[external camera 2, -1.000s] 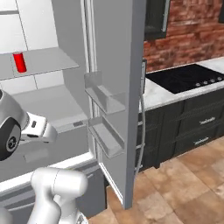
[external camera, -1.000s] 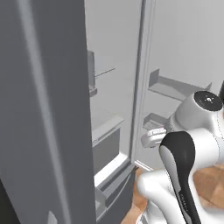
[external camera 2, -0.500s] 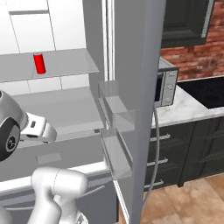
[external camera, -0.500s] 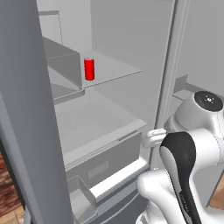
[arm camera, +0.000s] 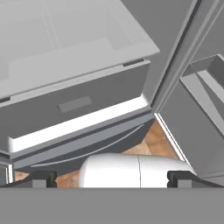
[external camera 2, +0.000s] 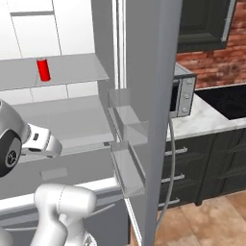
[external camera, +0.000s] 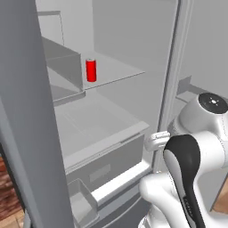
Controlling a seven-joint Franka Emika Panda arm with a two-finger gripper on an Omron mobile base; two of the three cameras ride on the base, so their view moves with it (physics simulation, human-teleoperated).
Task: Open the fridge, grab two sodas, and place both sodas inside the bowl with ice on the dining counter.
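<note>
End effector, nearest, with jaws spread fully apart and holding nothing, aimed down at the fridge's lower drawer front. Beyond, both fridge doors stand open; door bins hang on the right door. Farthest, the red can stands upright on an upper shelf.

Can on shelf in fridge

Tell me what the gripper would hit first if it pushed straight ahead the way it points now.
Most likely the grey front of the fridge's lower drawer, which sits ahead of the open gripper in the hand view. Depth is unclear, so the floor below it could come first.
</note>
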